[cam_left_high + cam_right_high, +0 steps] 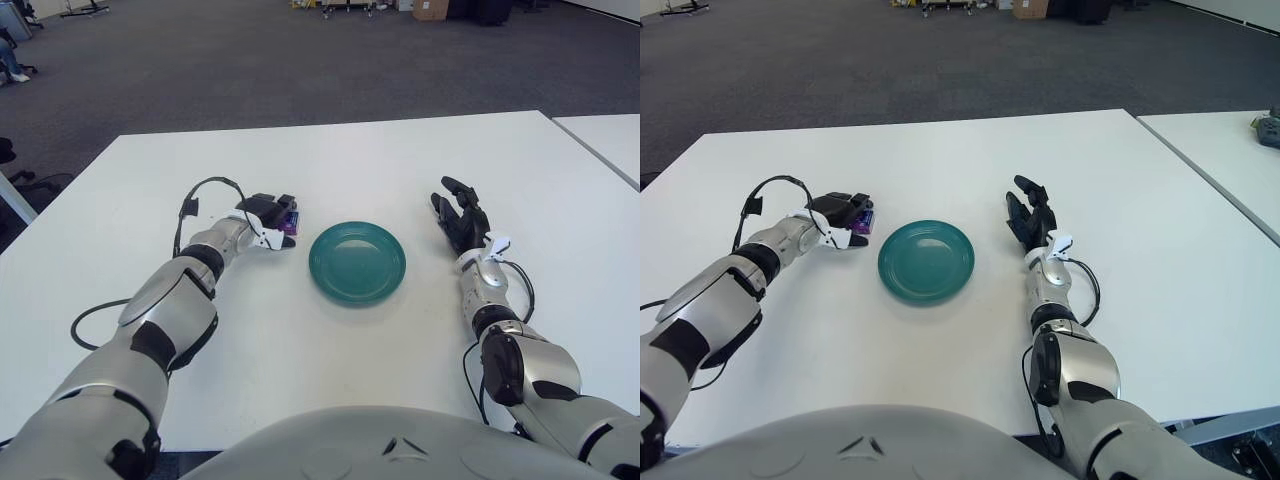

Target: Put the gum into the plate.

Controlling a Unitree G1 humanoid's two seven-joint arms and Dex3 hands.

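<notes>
One short sideways carry is all that seems to separate the gum from its goal. Seen from the left eye, the left hand (268,214) sits low over the white bench (330,150), just left of the green plate (357,262), with its dark fingers curled over a small purple pack, the gum (289,218). Only the pack's right end peeks out on the plate side of the hand, so I judge it grasped, though how firmly the fingers hold it cannot be told. To do this step well, the hand should raise the pack clear of the bench, travel right until it is over the plate's hollow and not the rim, then lower before letting go so the pack does not bounce or skid out. The right hand (459,217) shows idle to the right of the plate, fingers spread and holding nothing.

From the right eye the same layout reads a little plainer. The purple end of the gum again sticks out beyond the fingers of the left hand, toward the plate, with a narrow strip of bare bench between pack and rim. Whether the pack touches the bench or is already lifted off it cannot be told. The plate is bare inside.
</notes>
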